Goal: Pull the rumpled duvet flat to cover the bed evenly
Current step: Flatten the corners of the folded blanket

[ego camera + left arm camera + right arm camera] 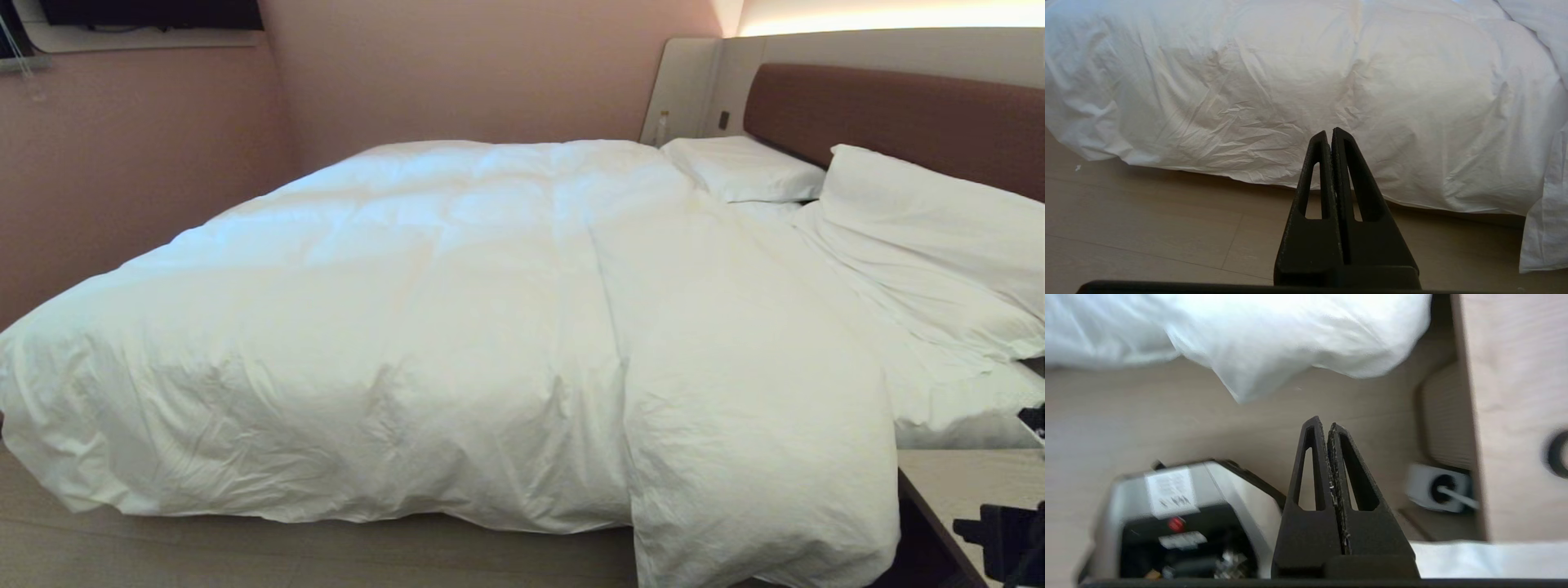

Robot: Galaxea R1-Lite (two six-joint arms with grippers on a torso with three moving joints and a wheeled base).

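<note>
Head view: duvet (457, 327) is lying mostly flat across the bed (963, 400) w/ the near-right corner drooping to the floor. Soft, puffy, prob. light (grab that corner). Left gripper (1330, 134) & right gripper (1323, 424) are sitting pressed together.

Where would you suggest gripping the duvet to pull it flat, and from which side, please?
Probably the duvet's drooping corner, which hangs over the bed's near edge toward the floor. Come from the near side with the right gripper, now shut; that fold is loose, while the rest lies spread flat.
</note>
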